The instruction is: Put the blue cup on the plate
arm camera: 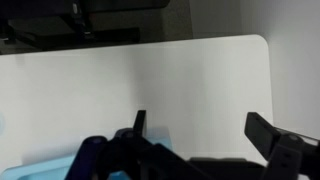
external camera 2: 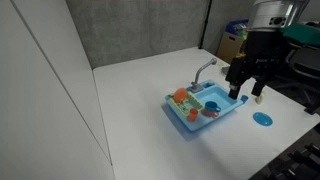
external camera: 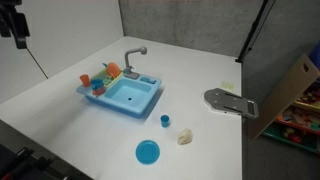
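The tiny bright-blue cup point(external camera: 165, 120) stands upright on the white table just off the sink's corner. The flat round blue plate point(external camera: 147, 152) lies nearer the table's front edge, apart from the cup; it also shows in an exterior view point(external camera 2: 262, 118). My gripper point(external camera 2: 247, 95) hangs high above the table, open and empty. In the wrist view its two dark fingers point(arm camera: 205, 130) are spread wide over bare white table. The cup is visible beside the gripper in that exterior view and is out of the wrist view.
The light-blue toy sink point(external camera: 125, 97) with a grey tap holds an orange cup point(external camera: 113, 70) and a darker blue cup point(external camera: 97, 88). A beige lump point(external camera: 185, 137) lies near the cup. A grey flat object point(external camera: 230, 102) sits at the table's edge.
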Controlling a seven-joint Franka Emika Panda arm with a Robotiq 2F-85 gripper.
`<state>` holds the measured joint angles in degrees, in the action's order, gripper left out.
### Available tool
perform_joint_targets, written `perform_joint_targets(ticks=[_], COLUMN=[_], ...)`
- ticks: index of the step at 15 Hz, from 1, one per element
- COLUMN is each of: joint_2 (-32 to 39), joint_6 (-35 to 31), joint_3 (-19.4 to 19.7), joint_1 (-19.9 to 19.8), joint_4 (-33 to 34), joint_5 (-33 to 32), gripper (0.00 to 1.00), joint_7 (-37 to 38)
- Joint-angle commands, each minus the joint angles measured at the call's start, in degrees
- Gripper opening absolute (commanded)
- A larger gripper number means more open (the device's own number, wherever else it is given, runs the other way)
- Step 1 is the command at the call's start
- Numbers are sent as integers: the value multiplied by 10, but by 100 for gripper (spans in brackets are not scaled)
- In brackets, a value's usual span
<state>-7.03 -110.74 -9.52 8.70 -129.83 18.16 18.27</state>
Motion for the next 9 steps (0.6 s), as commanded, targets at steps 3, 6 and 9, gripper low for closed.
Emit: perform_joint_targets(ticks=[3,6,9], joint_2=[0,0,2], joint_6=[1,1,0], joint_3=[0,0,-1], joint_1=[-1,-1,-1], joint_4=[1,1,7], joint_5=[0,0,-7], gripper=[100,100,100], joint_7=[0,0,4])
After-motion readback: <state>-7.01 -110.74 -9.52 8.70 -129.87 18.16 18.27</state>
